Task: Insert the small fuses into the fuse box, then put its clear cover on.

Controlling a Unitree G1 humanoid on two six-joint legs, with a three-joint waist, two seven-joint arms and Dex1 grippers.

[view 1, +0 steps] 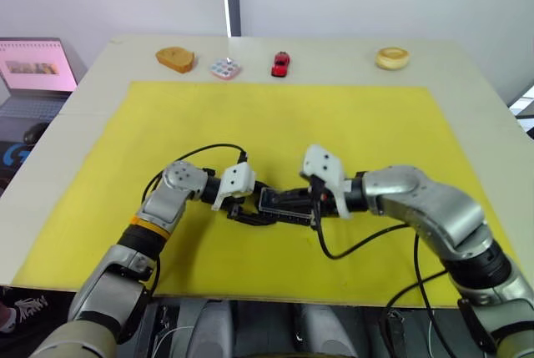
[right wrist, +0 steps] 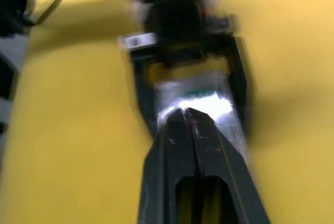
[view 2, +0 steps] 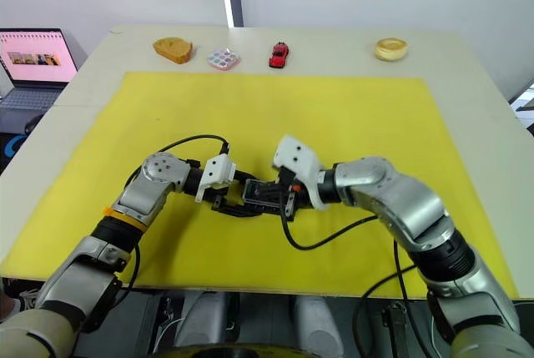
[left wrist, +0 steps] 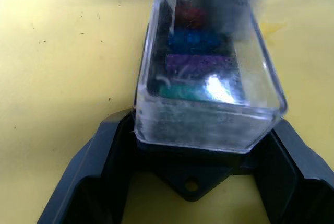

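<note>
On the near part of a yellow mat [view 1: 375, 124], the fuse box [view 1: 282, 202] lies between two hands. The left hand [left wrist: 190, 166], fingers spread wide, straddles one end of the box and grips it. A clear cover [left wrist: 209, 78] sits over the box, with coloured fuses [left wrist: 198, 65] inside. The right hand [right wrist: 192, 117], fingers pressed together, rests its tips on the cover. At the bench's [view 1: 467, 66] far edge stand a toy car [view 1: 280, 63], a dotted tile [view 1: 225, 68], a slice of bread and a round pastry.
</note>
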